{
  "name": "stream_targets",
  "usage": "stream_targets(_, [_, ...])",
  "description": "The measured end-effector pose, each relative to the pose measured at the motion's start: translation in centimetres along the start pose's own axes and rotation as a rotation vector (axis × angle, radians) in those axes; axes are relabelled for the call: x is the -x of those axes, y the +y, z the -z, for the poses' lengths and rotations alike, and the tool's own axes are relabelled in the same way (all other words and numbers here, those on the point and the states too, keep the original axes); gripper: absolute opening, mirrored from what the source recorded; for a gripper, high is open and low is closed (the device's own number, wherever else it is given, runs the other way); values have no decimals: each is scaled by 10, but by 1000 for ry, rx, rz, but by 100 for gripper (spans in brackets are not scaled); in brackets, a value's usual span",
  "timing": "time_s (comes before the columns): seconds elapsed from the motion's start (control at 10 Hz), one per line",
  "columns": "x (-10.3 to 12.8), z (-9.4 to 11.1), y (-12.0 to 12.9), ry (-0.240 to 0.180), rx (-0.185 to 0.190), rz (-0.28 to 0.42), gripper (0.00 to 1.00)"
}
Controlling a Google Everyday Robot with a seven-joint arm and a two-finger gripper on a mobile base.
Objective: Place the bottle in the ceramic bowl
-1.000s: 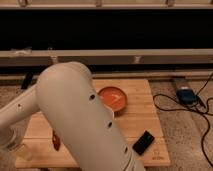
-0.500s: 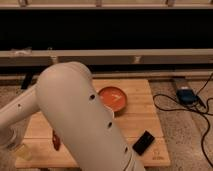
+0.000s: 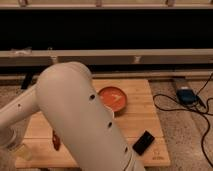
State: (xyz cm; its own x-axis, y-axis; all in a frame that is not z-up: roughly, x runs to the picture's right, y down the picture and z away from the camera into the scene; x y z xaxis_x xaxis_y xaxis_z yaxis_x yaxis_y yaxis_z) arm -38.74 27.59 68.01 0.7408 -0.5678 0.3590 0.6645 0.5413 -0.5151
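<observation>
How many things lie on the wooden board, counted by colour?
Orange-red: 1, the ceramic bowl
Black: 1, a flat block
Red: 1, a small thing
Cream: 1, a pale thing by the pincer, lower left
Total: 4 seen; the arm hides part of the board.

The ceramic bowl (image 3: 114, 98) is round and shallow, orange-red inside with a darker brownish rim. It sits upright on the wooden surface, a little right of centre and toward the back edge. Its near-left side is covered by the white arm, and the inside that shows is bare glaze with a pale glint. The bottle cannot be identified with certainty. A small cream shape (image 3: 21, 151) at the surface's front-left corner may be it.
</observation>
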Motion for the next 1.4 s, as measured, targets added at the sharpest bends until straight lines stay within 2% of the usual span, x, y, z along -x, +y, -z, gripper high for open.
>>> stream_targets(0.2, [-12, 0, -1, 28, 16, -53, 80])
stream_targets(0.4, [-44, 0, -6, 57, 30, -131, 80])
stream_targets(0.5, [-65, 2, -8, 69, 34, -178, 80])
stream_targets(0.6, [-102, 4, -11, 91, 33, -251, 80])
stream_targets(0.7, [-122, 7, -13, 103, 27, -293, 80])
stream_targets(1.0, [-198, 26, -11, 129, -53, -410, 80])
stream_targets(1.4, [-268, 57, -8, 167, -170, -480, 80])
